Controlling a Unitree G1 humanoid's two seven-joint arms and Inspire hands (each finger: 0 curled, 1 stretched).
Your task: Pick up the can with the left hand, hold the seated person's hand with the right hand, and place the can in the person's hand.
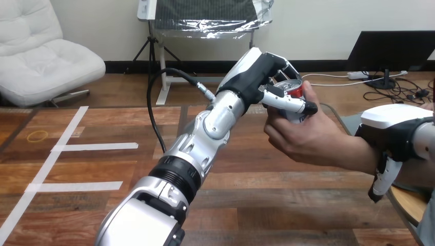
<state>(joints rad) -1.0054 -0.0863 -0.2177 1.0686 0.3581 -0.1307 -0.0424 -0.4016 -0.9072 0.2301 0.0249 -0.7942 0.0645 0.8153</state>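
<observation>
Light: bright, even, from above.
Glare: soft highlights on the left arm (220, 115) and the can (293, 90) top.
Shadows: faint, under the person's hand (313, 138).

Left arm (221, 114): forearm clad in silver metal, shaped as rounded casing sections. Black ribbed ring (179, 173) set lower down; pale silver-white shell seen below it, split by dark seams. Left hand (254, 77): body moulded in black, back covered by glossy white shell. Fingers (287, 101) made of white segments, finished with black tip. Right hand (392, 130): black body capped by smooth, rounded white shell.
</observation>
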